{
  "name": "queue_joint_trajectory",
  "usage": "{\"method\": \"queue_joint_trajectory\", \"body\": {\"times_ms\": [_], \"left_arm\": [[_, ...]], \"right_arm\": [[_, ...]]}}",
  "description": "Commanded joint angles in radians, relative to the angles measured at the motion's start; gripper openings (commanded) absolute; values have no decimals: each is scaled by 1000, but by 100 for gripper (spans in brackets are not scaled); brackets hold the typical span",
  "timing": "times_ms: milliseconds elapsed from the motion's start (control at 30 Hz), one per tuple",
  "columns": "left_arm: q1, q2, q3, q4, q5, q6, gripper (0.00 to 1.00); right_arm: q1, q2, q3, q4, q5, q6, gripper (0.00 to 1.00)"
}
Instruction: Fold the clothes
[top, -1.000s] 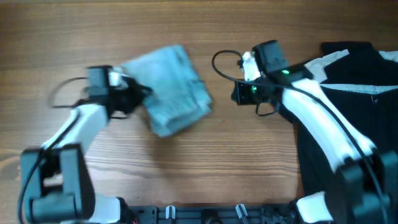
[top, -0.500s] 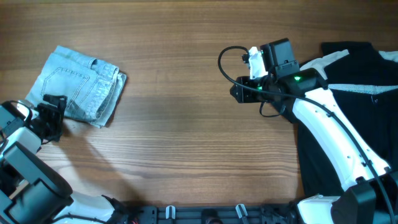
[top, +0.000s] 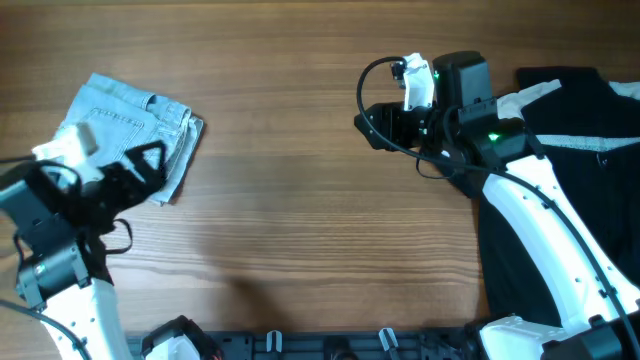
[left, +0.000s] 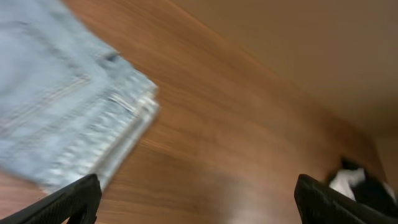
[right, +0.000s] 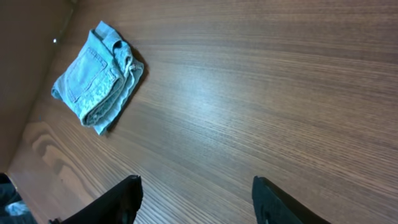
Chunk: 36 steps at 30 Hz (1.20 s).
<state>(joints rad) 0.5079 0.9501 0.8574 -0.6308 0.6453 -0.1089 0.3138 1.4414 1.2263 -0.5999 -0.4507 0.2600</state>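
Note:
The clothes, pale blue denim shorts (top: 125, 130), lie folded into a small stack at the far left of the table. My left gripper (top: 148, 162) hovers over the stack's near right edge, open, with nothing between its fingers. In the blurred left wrist view the shorts (left: 59, 106) fill the upper left, and the left gripper (left: 199, 205) shows bare wood between its wide-spread fingertips. My right gripper (top: 366, 122) hangs open and empty over bare wood right of centre, far from the shorts. From the right wrist the shorts (right: 99, 78) appear at the upper left, well beyond the right gripper (right: 198, 202).
A large black-and-white garment (top: 570, 160) is spread over the table's right side, partly under the right arm. A corner of that garment (left: 351, 180) shows at the lower right of the left wrist view. Bare wooden table (top: 300, 230) lies between the two arms.
The shorts went from the table's middle to the far left and were let go. The left gripper opened and now hangs over their right edge. The right gripper opened wider and shifted slightly left.

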Motion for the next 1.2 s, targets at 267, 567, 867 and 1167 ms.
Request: {"method": "queue_joint_trajectory", "body": {"times_ms": [267,567,867,1167], "left_arm": [[-510,-10,364,-304,-356,184,100],[-560,-135,390,-468,-494,101,100],[-560,-129,390,-497,-494,101,100],[-560,-129,390,-497,-494,101,100]], "right_arm": [[-1,-396,0,-11,151,-2,78],[-1,-542,0,-46,174,-76,99],[-1,-536,0,-41,174,-74,100],[-1,-536,0,-45,174,-73,100]]}}
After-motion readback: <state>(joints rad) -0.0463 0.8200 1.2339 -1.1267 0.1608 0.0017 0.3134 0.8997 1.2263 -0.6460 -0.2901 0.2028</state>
